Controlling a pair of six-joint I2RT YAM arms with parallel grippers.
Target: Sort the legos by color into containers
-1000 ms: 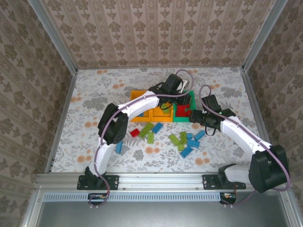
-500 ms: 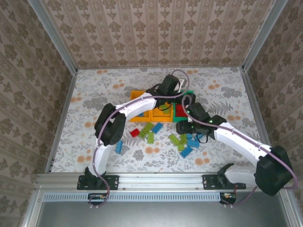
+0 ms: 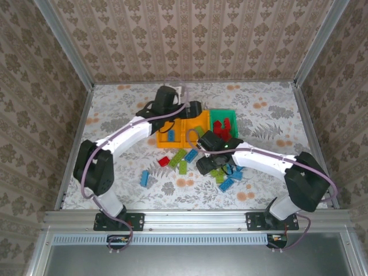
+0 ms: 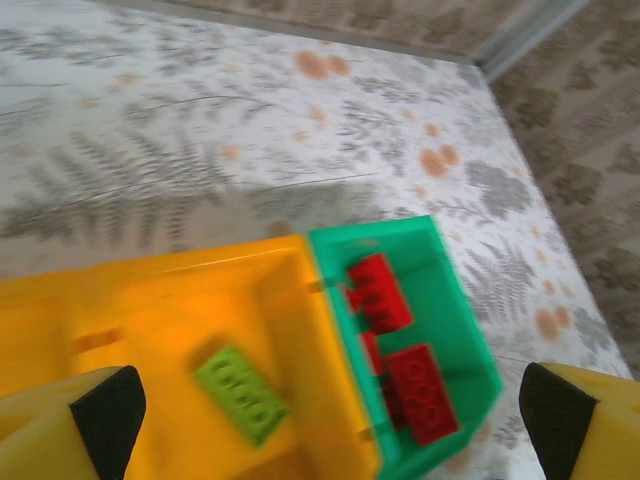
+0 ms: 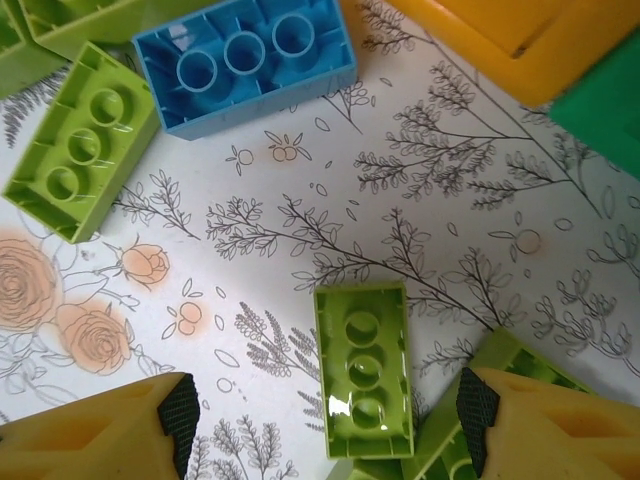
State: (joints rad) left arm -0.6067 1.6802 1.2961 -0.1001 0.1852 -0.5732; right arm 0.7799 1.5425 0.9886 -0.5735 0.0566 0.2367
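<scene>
Left gripper (image 4: 330, 410): fingers wide apart, empty, above the back edge of the orange bins. Inside: one lime brick (image 4: 240, 392) (orange bin), red bricks (image 4: 380, 292) (green bin). Right gripper (image 5: 327, 415): spread, straddling a loose lime lego (image 5: 362, 370) on the table (image 5: 300, 230), not gripping.

Right gripper (image 5: 329, 425) has its jaws spread apart, yellow fingers (image 5: 100, 430) in the bottom corners. Lime brick (image 5: 362, 368) lies hollow-side up between them, clear of both pads. Blue brick (image 5: 245, 68) lies upside down at top, second lime brick (image 5: 80, 155) just beside its left end. Orange bin (image 5: 500, 40) corner top right, green bin (image 5: 610, 110) edge next to it. Floral table (image 5: 300, 220).
</scene>
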